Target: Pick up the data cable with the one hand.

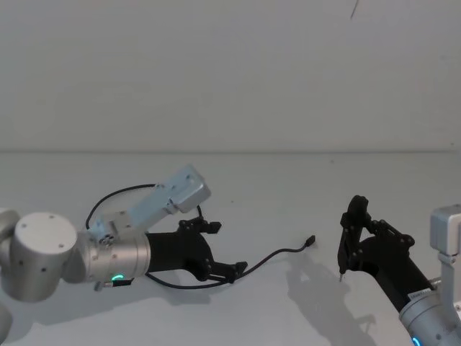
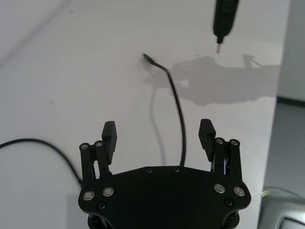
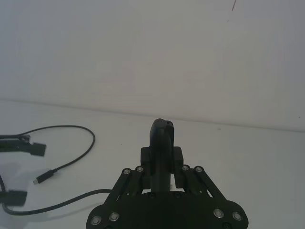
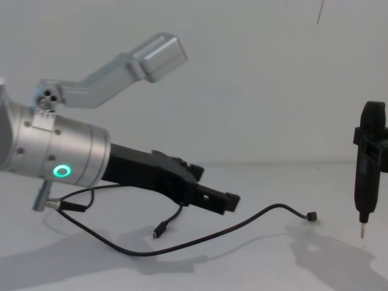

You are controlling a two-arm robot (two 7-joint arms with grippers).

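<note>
The table (image 1: 238, 180) is a plain pale top with nothing on it but the cable. All places below are taken from the left gripper.

Left arm: the silver wrist (image 4: 66, 151), its green ring (image 4: 60, 171) lit, lies nearly level. This lets the left gripper (image 1: 225, 247) reach out low over the top. Its jaws are spread wide. The flat, low pose reads as an approach to a thing lying flat.

The right gripper (image 1: 354, 216) stands well apart from the left gripper, out past the cable's far end. It has its fingers closed on an upright black screwdriver-like tool, which is no part of the task. It looks parked out of the way, which fits a job for one hand.

The data cable (image 1: 277, 254) lies on the table, not lifted. In the left wrist view one stretch comes out from under the left gripper's palm and runs on between the spread fingers (image 2: 206, 131). It lies nearer one finger than the other and, as far as I can tell, touches neither. The rest sweeps back in a loose loop beside the wrist.

Judgement: the straddle is made and the squeeze is not yet. The cable is far thinner than the fingers, so they must close fully and low, or it slips out beneath.

The plug (image 1: 310, 240) is small and lies ahead of the left gripper's fingertips. A second plug (image 4: 159, 233) lies near, beneath the left gripper.
</note>
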